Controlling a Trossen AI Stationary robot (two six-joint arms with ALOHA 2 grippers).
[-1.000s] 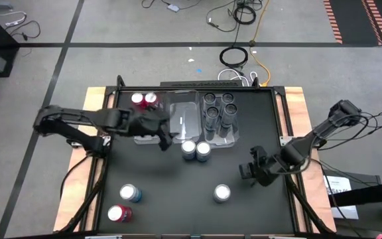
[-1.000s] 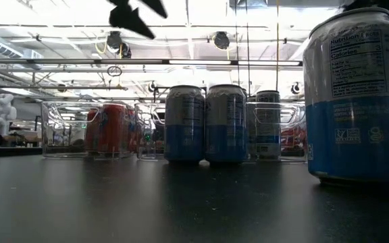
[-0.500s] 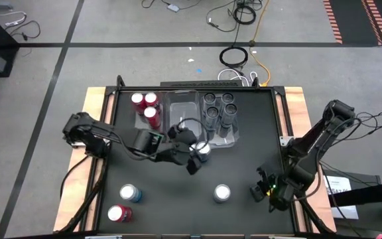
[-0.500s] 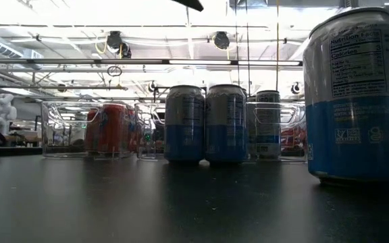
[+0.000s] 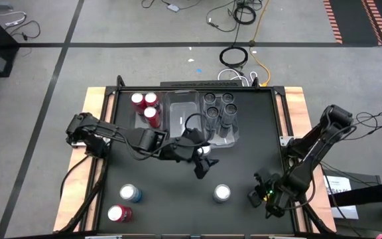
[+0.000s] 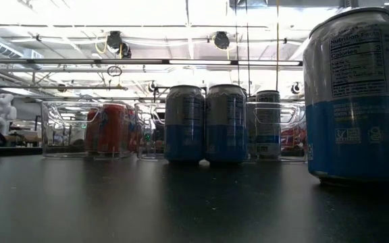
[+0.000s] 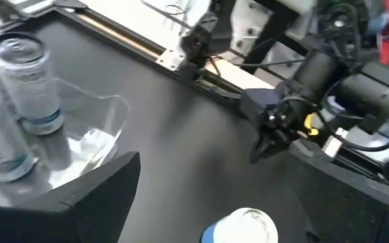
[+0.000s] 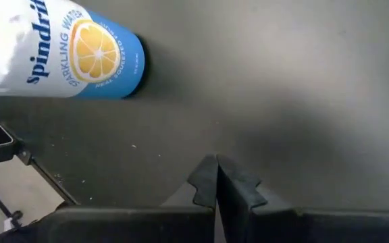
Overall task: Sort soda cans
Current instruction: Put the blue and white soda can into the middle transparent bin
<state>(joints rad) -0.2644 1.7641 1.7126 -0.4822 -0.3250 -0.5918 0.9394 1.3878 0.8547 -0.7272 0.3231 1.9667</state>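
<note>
My left gripper (image 5: 202, 168) hangs open above the table's middle, just past two blue-and-silver soda cans (image 6: 204, 123), one of whose tops (image 5: 205, 150) shows beside the arm. A lone blue-and-silver can (image 5: 222, 193) stands nearer; its top (image 7: 245, 227) shows ahead between the open fingers (image 7: 220, 162). My right gripper (image 5: 260, 198) is shut, pointing down near the table's near right corner, with that can (image 8: 66, 54) to its left. Three red cans (image 5: 147, 105) stand in the left tray, several silver cans (image 5: 220, 106) with blue bases in the right tray.
An empty clear tray (image 5: 184, 113) sits between the two filled ones. A blue-and-silver can (image 5: 130, 193) and a red can (image 5: 118, 214) stand at the near left. Bare black tabletop (image 5: 171, 199) lies between them and the lone can.
My left gripper has swung from the red cans' tray toward the table's right and near edge, over the two middle cans, uncovering a third red can in that tray. My right gripper, still shut, has moved toward the near edge and sunk a little.
</note>
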